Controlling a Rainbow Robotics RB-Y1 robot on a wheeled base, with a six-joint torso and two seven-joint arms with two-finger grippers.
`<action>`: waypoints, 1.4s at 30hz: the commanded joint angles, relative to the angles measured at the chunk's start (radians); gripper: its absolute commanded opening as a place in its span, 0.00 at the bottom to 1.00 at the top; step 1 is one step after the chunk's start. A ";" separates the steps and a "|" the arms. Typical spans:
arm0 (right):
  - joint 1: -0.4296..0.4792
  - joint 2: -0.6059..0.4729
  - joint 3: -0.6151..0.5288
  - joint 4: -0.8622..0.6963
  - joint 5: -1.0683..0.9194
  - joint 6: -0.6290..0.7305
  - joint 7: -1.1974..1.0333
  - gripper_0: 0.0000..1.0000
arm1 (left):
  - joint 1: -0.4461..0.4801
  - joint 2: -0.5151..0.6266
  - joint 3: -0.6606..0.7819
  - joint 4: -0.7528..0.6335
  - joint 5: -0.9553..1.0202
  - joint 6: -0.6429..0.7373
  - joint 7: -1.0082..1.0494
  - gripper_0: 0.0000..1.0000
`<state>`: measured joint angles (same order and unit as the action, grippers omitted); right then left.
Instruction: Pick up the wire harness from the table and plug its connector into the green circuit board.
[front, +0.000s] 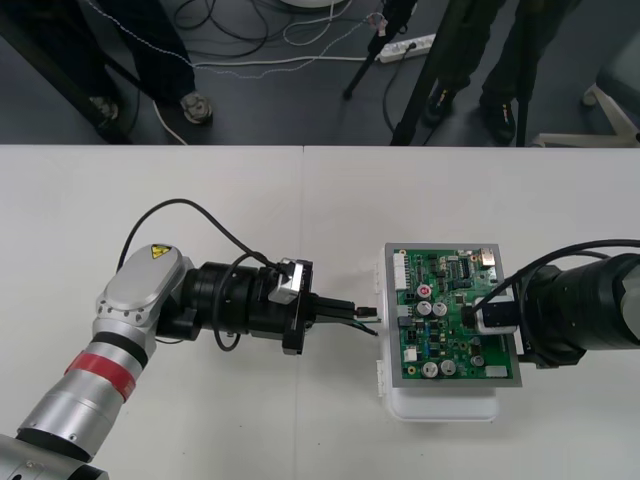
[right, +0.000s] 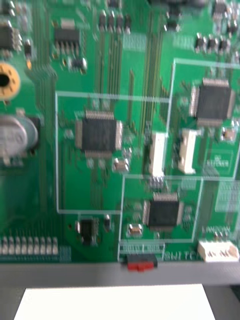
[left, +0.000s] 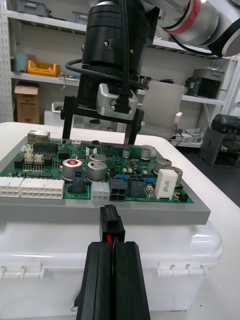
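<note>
Plug (left: 111, 226) is clamped in left hand (front: 370, 313) at frame centre, just short of green board (front: 450, 315). It should be squared to black header (left: 118, 190) before pushing. Right hand (left: 100, 136) is spread wide over board.

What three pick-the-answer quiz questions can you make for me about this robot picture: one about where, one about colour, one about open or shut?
1. Where is the black plug?
A. On the floor.
B. In the left hand, just in front of the circuit board's edge.
C. On top of the right arm.

2. What colour is the base under the board?
A. White.
B. Red.
C. Yellow.

3. How is the left hand?
A. Wide open.
B. Shut on the plug.
C. Shut on nothing.

Answers:
1 B: the plug sits between the fingers, short of the board.
2 A: a white box shows beneath the green board.
3 B: its fingers press together around the plug.
</note>
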<state>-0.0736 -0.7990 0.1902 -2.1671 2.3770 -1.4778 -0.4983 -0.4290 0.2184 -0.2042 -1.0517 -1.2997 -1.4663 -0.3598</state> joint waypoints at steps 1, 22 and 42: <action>-0.026 0.024 0.017 -0.020 0.007 0.007 -0.048 1.00 | -0.040 -0.033 -0.034 -0.005 -0.006 0.047 -0.057 0.00; -0.025 0.029 0.015 -0.020 0.015 0.008 -0.049 1.00 | -0.045 -0.053 -0.072 -0.005 -0.003 0.072 -0.059 0.00; -0.025 0.027 0.015 -0.020 0.025 0.002 -0.049 1.00 | -0.047 -0.067 -0.086 -0.005 -0.004 0.087 -0.057 0.00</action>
<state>-0.0740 -0.7888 0.1927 -2.1669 2.3933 -1.4778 -0.4988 -0.4299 0.1868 -0.2547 -1.0511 -1.3009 -1.4185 -0.3598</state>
